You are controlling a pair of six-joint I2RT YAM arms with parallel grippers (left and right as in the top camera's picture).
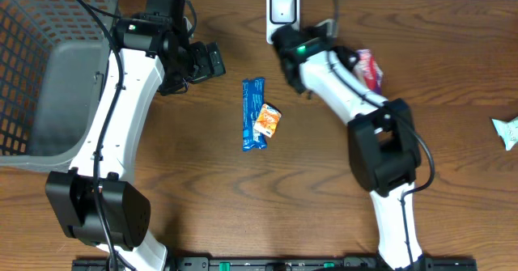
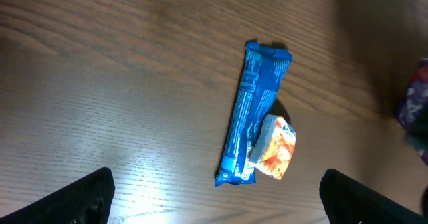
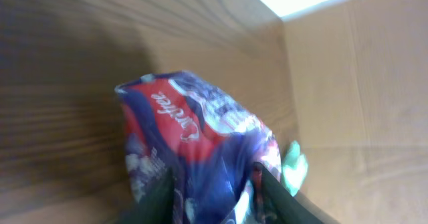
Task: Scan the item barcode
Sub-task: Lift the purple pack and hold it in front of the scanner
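**Operator:** Left gripper (image 2: pixel 224 200) status?
**Technician:** Above the brown wooden table (image 1: pixel 202 158). Jaws fully spread and empty, over the long blue foil bar (image 2: pixel 251 110).
**Operator:** Right gripper (image 3: pixel 214 200)?
**Technician:** Its fingers flank the crinkled red-and-blue packet (image 3: pixel 194 130), near the white square scanner (image 1: pixel 282 10). The packet is clamped.

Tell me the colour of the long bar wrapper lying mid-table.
The bar wrapper is blue with pale print; the left wrist view shows it best.
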